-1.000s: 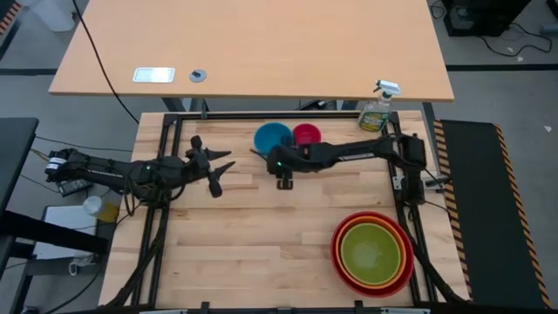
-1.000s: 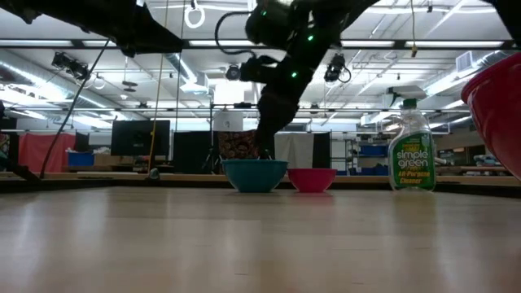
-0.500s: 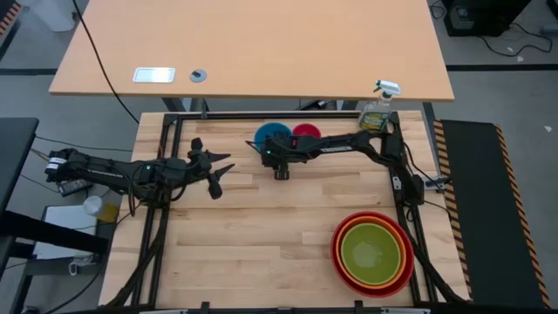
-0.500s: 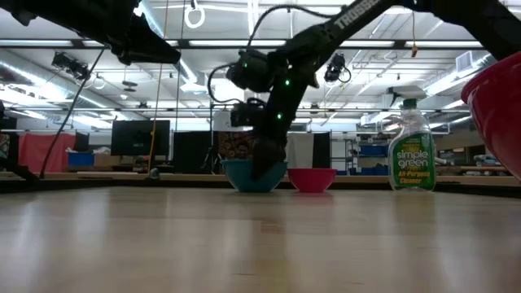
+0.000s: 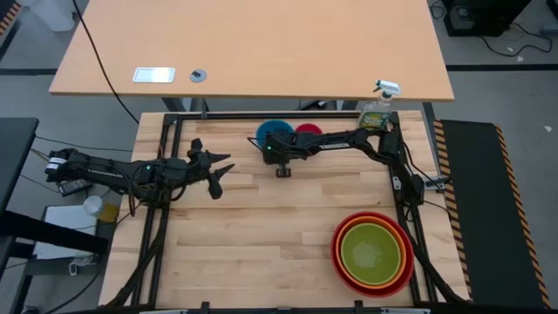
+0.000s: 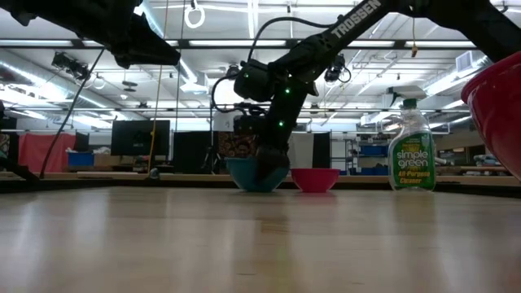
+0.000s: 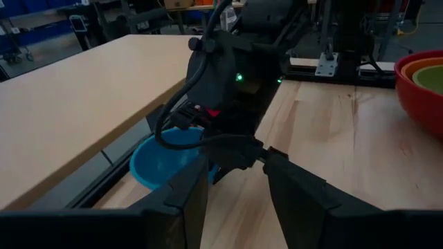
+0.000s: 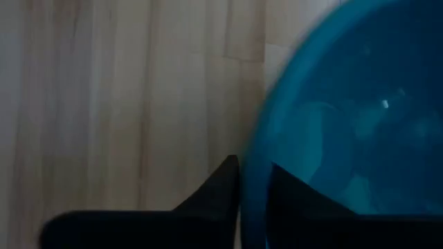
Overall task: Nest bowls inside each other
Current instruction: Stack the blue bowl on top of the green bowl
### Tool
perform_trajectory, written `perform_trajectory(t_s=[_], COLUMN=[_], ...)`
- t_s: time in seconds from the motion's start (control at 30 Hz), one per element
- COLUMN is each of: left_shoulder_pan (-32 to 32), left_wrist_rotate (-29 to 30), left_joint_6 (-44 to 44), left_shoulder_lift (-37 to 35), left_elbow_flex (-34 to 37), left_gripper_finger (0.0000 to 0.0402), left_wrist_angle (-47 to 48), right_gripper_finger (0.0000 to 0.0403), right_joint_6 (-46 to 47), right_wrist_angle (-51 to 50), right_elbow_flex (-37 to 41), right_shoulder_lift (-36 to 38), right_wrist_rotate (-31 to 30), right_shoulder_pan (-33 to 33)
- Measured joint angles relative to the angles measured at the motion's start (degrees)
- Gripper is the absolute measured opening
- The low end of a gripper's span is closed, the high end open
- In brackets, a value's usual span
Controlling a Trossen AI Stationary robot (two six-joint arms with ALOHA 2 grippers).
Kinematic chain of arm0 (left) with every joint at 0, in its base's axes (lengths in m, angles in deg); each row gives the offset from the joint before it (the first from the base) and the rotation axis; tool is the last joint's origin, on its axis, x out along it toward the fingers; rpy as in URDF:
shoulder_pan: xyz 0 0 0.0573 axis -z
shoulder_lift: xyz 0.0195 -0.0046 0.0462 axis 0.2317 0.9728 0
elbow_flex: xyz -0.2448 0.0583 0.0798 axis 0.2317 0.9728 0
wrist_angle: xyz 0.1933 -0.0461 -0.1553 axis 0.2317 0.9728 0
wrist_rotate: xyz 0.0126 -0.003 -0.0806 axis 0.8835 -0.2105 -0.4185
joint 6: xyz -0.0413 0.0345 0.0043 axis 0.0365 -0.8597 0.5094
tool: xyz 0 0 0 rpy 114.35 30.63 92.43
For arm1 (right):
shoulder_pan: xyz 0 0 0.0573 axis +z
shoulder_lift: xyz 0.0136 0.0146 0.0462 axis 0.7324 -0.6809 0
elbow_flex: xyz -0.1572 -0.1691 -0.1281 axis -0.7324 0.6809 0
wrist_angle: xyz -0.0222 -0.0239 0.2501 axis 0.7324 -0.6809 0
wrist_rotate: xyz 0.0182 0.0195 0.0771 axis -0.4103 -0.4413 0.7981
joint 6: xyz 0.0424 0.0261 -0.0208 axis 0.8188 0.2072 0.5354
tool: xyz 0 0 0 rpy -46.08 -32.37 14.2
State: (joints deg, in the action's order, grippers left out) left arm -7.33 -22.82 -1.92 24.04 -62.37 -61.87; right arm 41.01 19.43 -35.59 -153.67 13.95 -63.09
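The blue bowl (image 5: 270, 133) stands on its base at the table's far middle, with the pink bowl (image 5: 308, 131) beside it on the right. My right gripper (image 5: 276, 148) reaches in from the right and is shut on the blue bowl's (image 8: 332, 117) near rim. The green bowl (image 5: 373, 251) sits inside the orange bowl (image 5: 346, 228), which sits inside the red bowl (image 5: 335, 253), at the near right. My left gripper (image 5: 216, 173) hangs open above the table's left part, apart from every bowl. My right gripper pinches the blue bowl's near rim (image 8: 250, 181) with one finger (image 8: 220, 185) outside the wall and the other (image 8: 294, 194) inside the bowl. The fingers slant down from the near right. The bowl's base (image 6: 256, 188) is on the table.
A green spray bottle (image 5: 377, 112) stands at the far right corner, right of the pink bowl (image 6: 315, 179). Bare wood lies across the table's middle and near left. A second, lighter table (image 5: 253, 44) stands beyond the far edge.
My right gripper has gone toward the table's far edge and down onto the blue bowl, and now has the bowl's near rim between its fingers. The bowls stand where they were.
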Motion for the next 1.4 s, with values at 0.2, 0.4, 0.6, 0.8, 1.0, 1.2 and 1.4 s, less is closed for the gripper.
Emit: perform_trajectory(t_s=[0.2,0.4,0.6,0.8,1.0,1.2,1.4], left_shoulder_pan=[0.0,-0.13,-0.13,-0.13,-0.09,-0.09,-0.09], left_wrist_rotate=[0.0,0.02,0.02,0.02,0.02,0.02,0.02], left_joint_6=[-0.53,-1.93,-2.13,-1.45,-1.45,-1.45,-1.45], left_shoulder_lift=[0.0,0.0,0.0,0.0,0.0,0.0,0.0], left_elbow_flex=[0.0,-0.02,-0.02,-0.02,-0.02,-0.02,-0.02], left_gripper_finger=[0.0153,0.0153,0.0153,0.0153,0.0153,0.0153,0.0153], left_wrist_angle=[-0.14,-0.5,-0.5,-0.48,-0.46,-0.46,-0.44], right_gripper_finger=[0.0018,0.0025,0.0018,0.002,0.0021,0.0021,0.0021], right_joint_6=[-3.08,-4.15,-4.35,-3.0,-0.65,4.51,9.11], right_wrist_angle=[-0.06,-5.36,-11.4,-17.48,-23.27,-30.72,-35.9], right_elbow_flex=[0.02,-4.12,-10.71,-16.27,-19.12,-21.06,-21.14], right_shoulder_lift=[0.18,0.42,0.48,0.57,0.57,0.57,1.34], right_wrist_rotate=[-0.85,-4.83,-9.65,-13.84,-17.87,-18.82,-20.7], right_shoulder_pan=[0.68,3.67,8.12,12.86,16.95,20.43,23.88])
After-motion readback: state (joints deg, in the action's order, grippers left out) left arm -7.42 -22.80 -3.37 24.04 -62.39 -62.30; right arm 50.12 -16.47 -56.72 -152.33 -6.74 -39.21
